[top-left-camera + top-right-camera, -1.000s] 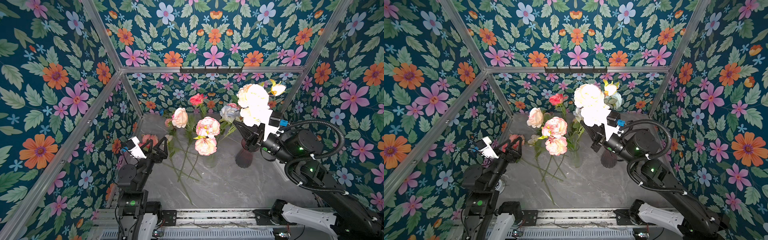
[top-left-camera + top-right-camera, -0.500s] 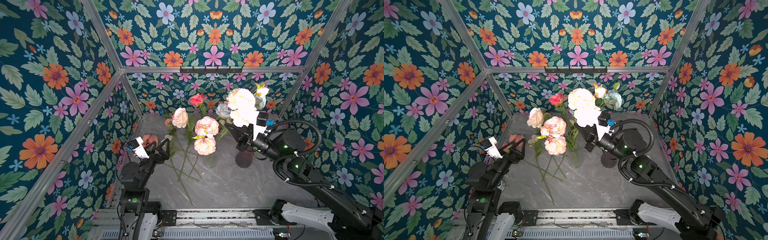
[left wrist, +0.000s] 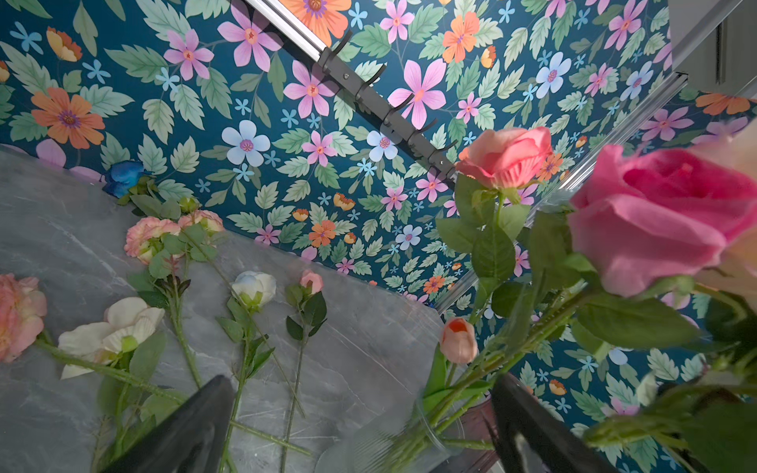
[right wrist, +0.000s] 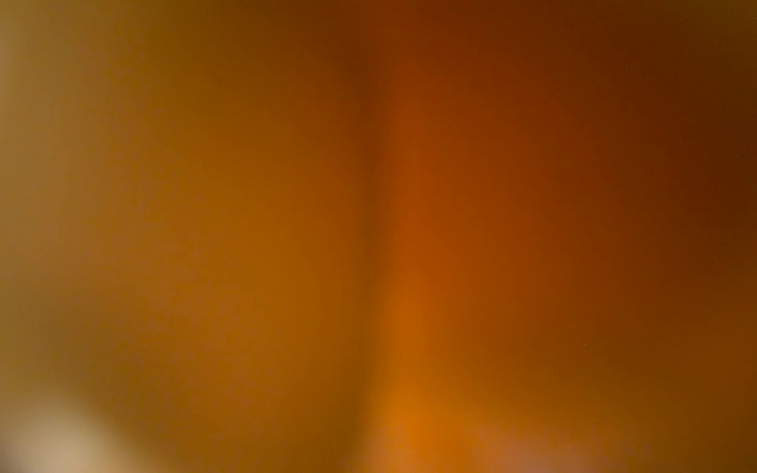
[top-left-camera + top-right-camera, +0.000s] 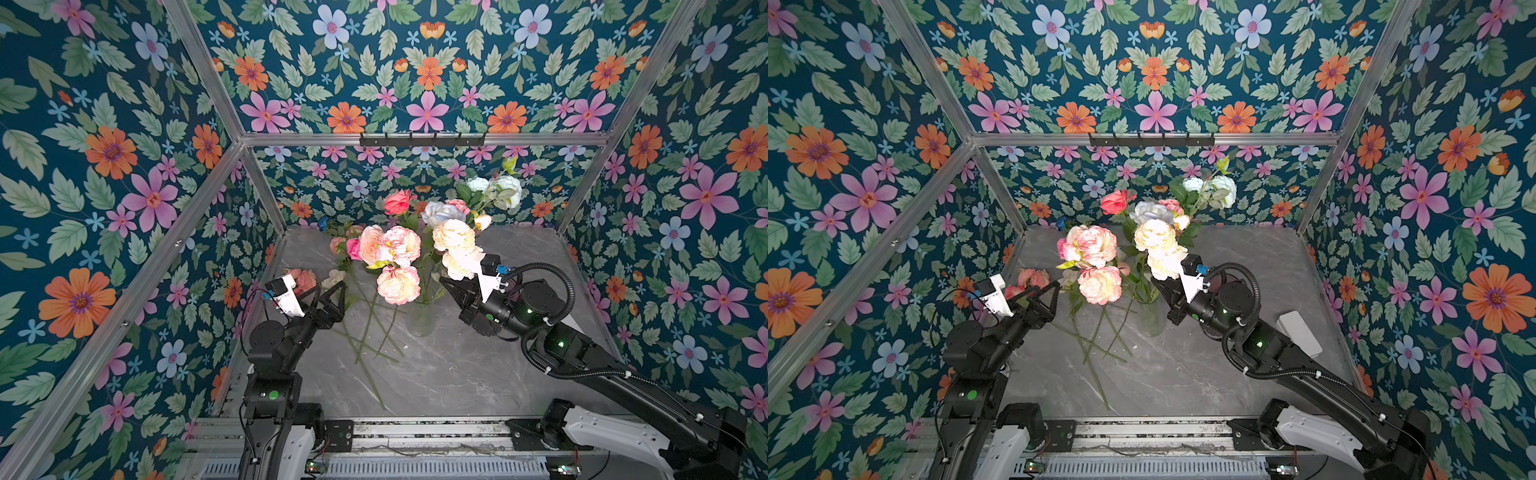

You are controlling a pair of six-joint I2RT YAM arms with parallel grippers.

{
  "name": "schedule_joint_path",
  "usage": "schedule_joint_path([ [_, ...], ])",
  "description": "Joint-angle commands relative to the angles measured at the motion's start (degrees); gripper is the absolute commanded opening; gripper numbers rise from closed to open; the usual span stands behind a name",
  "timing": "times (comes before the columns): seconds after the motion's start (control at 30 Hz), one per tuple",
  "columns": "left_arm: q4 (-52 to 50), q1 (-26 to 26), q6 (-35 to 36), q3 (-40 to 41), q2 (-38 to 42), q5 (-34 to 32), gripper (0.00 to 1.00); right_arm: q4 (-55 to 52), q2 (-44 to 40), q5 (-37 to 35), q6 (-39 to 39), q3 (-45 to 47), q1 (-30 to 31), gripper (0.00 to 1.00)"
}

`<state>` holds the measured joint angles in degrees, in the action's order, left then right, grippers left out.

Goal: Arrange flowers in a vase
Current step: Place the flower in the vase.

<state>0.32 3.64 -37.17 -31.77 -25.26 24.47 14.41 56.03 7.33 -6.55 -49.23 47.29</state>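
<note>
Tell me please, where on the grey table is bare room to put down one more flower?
Two bare patches: the front middle of the table, between the loose flowers, the front rail and the right arm; and the far right corner, behind that arm. It is crowded on the left side, where the flowers lie, and around the vase.

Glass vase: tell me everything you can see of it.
The glass vase is clear, almost invisible against the grey marble-look tabletop, and stands upright mid-table between the two arms. Green stems run down into its mouth. Pink, peach, coral and white blooms spread above and partly hide its rim in both top views. No water level can be made out. The right gripper, shut on the cream peonies, sits just beside it; whether it touches the glass cannot be told.
</note>
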Motion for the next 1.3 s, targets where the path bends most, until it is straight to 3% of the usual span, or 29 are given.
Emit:
schedule_joint_path([
  [0.0,2.1,0.0,0.1,0.4,-0.2,2.1,0.99,0.0,0.5,-1.0,-3.1,2.4,0.1,0.00],
  [0.1,2.2,0.0,0.1,1.4,-0.5,2.6,0.99,0.5,1.0,-2.1,-3.9,4.6,0.1,0.03],
  [0.6,3.9,1.4,-1.2,4.8,-6.5,4.3,0.99,-0.4,0.1,-4.3,-4.0,7.2,0.0,0.49],
  [0.73,4.3,4.1,-1.3,5.2,-8.4,1.7,0.99,-0.7,-0.4,-4.8,-4.4,8.2,0.1,0.76],
  [0.8,4.6,6.1,-1.3,5.6,-9.3,-0.1,0.99,-0.5,-1.1,-4.9,-5.0,9.7,0.0,0.99],
  [1.0,3.9,11.6,-0.5,5.5,-11.3,-7.1,0.99,5.0,-1.1,-3.9,-7.5,17.0,0.2,0.99],
  [1.27,3.0,12.4,-1.3,5.6,-17.2,-10.0,0.97,27.6,17.0,-6.0,-3.7,19.3,1.9,0.99],
])
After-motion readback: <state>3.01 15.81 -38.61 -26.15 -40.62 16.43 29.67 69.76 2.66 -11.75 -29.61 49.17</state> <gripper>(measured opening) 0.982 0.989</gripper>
